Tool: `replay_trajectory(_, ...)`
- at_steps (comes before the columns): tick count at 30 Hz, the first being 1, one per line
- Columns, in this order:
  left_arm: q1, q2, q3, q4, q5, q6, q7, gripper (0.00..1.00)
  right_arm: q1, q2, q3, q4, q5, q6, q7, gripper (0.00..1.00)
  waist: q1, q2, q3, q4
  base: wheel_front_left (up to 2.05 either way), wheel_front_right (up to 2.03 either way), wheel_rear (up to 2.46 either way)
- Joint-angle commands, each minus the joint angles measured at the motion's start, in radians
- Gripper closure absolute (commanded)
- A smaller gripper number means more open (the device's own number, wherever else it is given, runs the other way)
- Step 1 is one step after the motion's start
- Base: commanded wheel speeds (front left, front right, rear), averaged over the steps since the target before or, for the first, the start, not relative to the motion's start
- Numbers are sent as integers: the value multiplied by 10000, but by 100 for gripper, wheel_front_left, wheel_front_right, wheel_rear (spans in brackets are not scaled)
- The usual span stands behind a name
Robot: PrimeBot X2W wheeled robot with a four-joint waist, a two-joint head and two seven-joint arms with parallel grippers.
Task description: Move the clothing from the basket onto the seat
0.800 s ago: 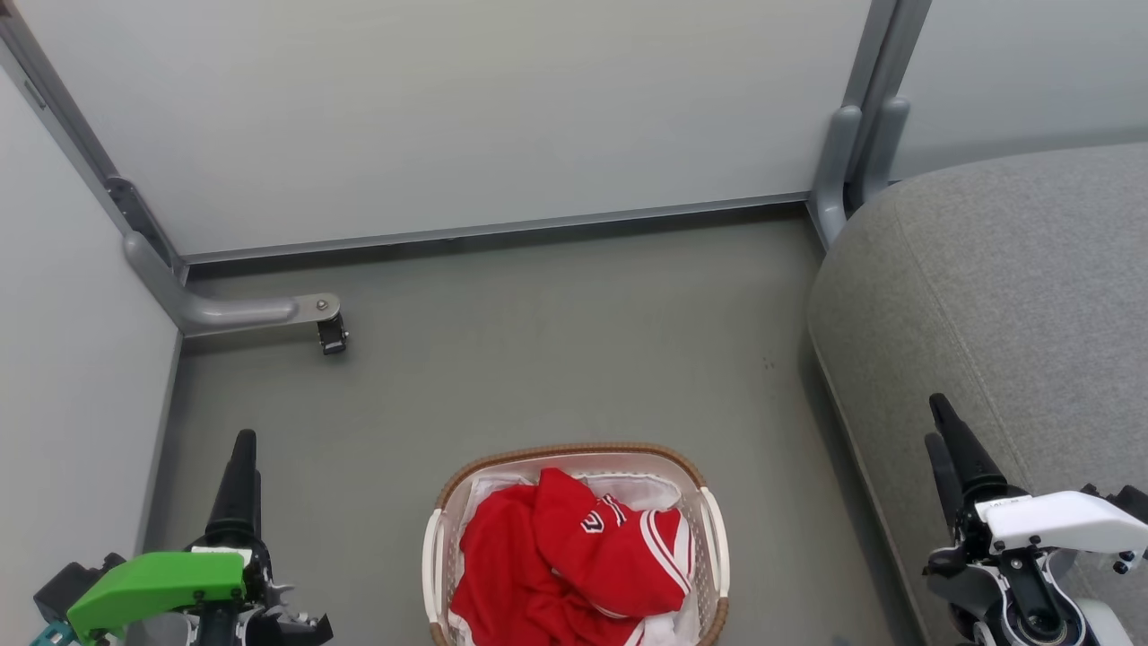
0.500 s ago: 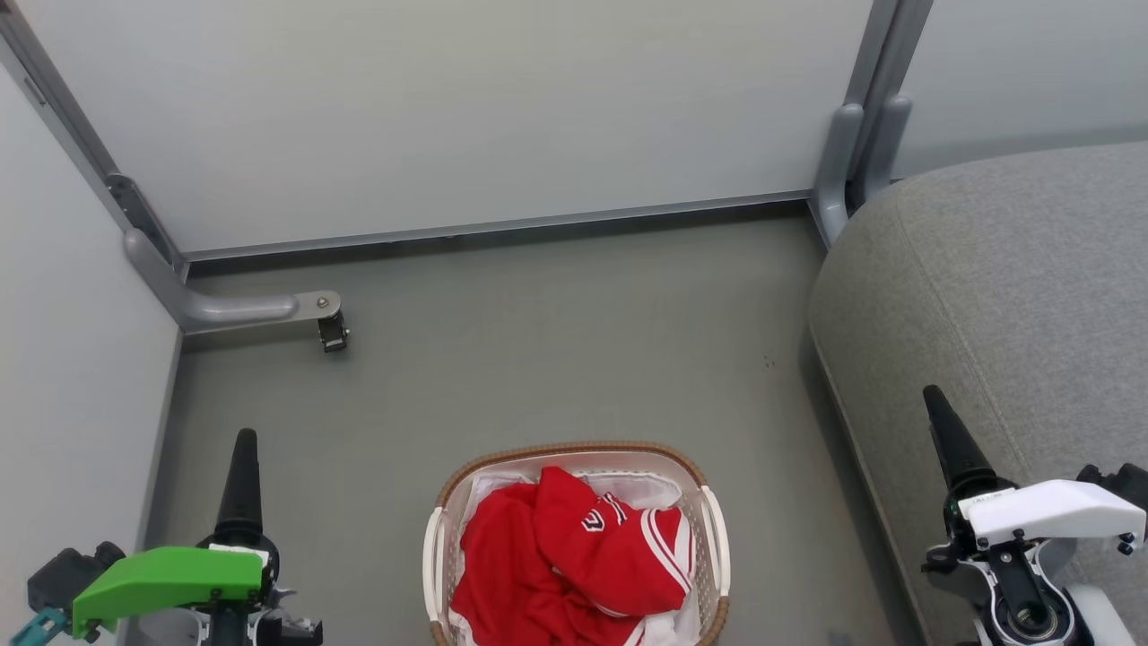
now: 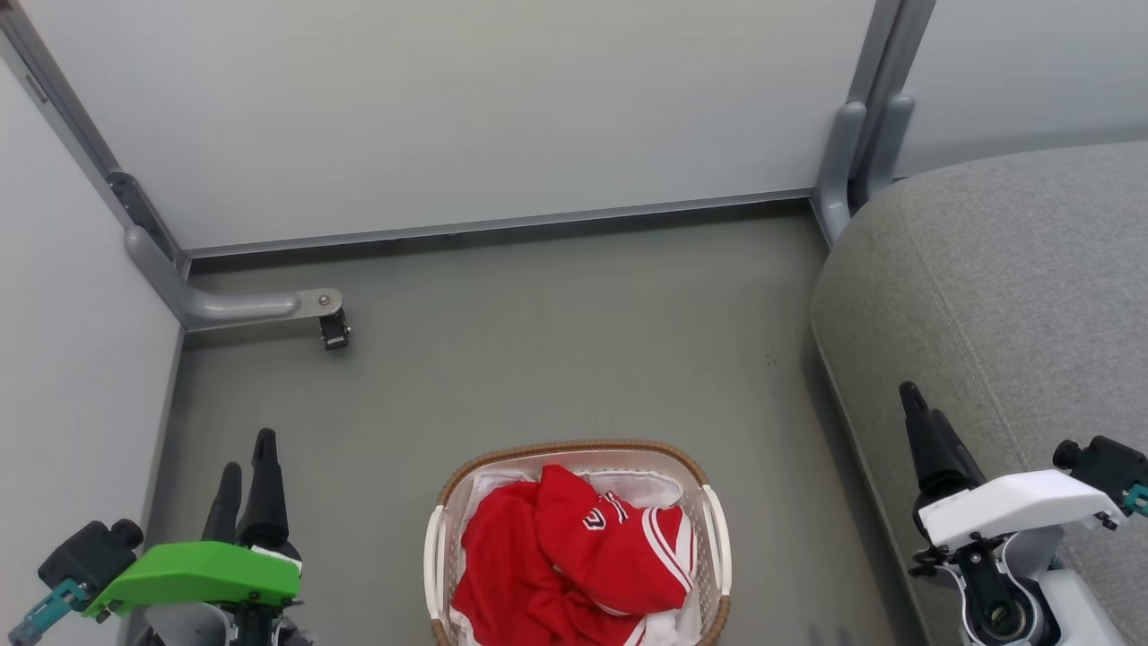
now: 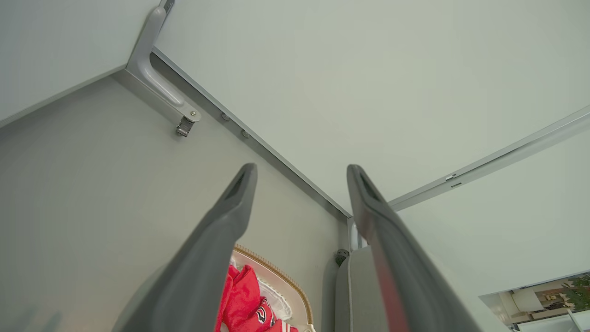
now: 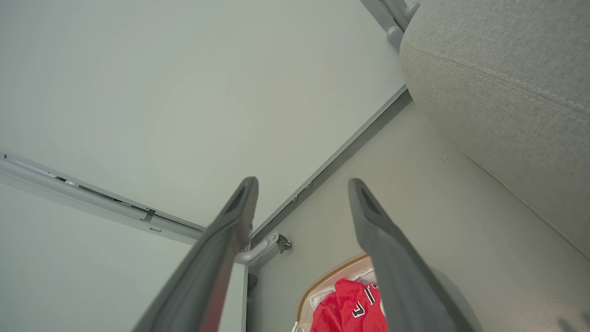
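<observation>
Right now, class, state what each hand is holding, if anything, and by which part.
Nothing is held. The left hand and the right hand are both open and empty, well apart from the clothing, which lies in the basket.

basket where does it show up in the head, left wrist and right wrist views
Head view: the basket sits at bottom centre, its near end cut off.
Left wrist view: bottom edge, near the centre, partly cut off.
Right wrist view: bottom edge, right of centre, partly cut off.
Shared landmark: the grey bracket foot at the wall base.
</observation>
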Motion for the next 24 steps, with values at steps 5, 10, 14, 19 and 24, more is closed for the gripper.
replay_trajectory(5,-139,90,12,20,1096,109,-239,0,-335,-138,221,-39,-1069,4,-248,0,0,0,4,8,0,0,0)
replay_trajectory(10,-104,175,-214,37,1977,135,-404,0,-366,-211,513,38,-1682,4,-413,0,0,0,5,31,0,0,0)
replay_trajectory(14,-84,257,-348,74,2572,215,-535,0,-400,-254,672,98,-2169,4,-541,0,0,0,9,47,0,0,0)
replay_trajectory(19,-46,332,-519,143,3231,322,-683,0,-461,-325,899,328,-2794,4,-695,0,0,0,8,61,0,0,0)
replay_trajectory(24,55,368,-643,264,3787,442,-821,0,-512,-346,975,590,-3540,4,-829,0,0,0,-13,75,0,0,0)
